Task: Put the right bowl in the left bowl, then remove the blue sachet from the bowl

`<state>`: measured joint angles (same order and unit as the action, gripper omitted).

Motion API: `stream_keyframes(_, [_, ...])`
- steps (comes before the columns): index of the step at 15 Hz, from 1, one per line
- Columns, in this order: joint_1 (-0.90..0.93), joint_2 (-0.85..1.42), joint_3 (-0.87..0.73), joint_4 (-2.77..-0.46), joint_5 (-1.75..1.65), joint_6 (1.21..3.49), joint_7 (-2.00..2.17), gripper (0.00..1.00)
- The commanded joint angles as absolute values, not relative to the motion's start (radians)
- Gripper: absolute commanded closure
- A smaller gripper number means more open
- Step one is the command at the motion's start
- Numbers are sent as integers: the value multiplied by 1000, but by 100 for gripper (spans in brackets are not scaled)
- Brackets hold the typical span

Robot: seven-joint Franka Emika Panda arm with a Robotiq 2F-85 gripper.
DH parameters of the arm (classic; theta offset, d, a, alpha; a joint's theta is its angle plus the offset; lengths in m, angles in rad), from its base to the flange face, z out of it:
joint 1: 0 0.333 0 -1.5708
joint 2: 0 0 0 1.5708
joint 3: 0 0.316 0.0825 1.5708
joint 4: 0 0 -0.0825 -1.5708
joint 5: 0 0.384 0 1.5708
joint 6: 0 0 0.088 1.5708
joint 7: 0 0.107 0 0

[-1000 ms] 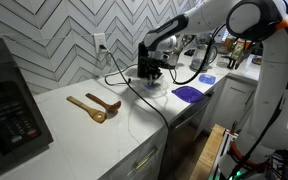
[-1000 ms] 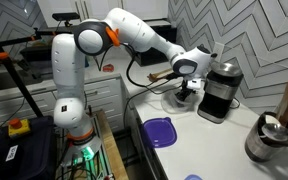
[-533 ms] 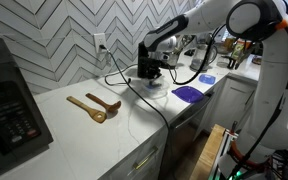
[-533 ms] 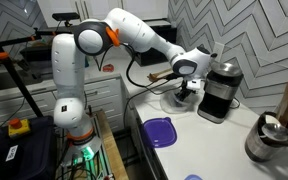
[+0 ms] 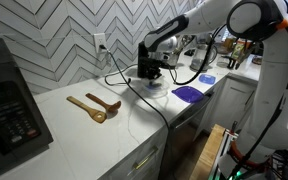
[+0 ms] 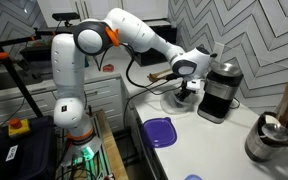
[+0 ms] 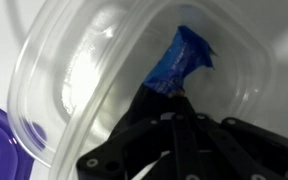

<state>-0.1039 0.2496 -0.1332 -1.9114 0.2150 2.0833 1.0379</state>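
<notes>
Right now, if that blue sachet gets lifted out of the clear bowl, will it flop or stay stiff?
Probably floppy: the blue sachet looks creased and bent above the claw. Likely very light, being tiny against the clear bowl.

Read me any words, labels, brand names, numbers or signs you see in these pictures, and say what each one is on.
No text can be read in any view.
On the blue sachet in the clear bowl: the print can't be read, and the wrist view is blurred.
On the black appliance: the keypad markings are too small to read.
On the coffee maker: no legible label.
</notes>
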Motion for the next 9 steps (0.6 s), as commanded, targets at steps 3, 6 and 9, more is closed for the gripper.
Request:
stream_keyframes(3, [-95,200,-141,-1950,208,2107,1054,100])
stream_keyframes(6, [-99,202,-137,-1948,222,2096,1045,100])
stream_keyframes(9, [-102,217,-137,-1957,231,2109,1040,100])
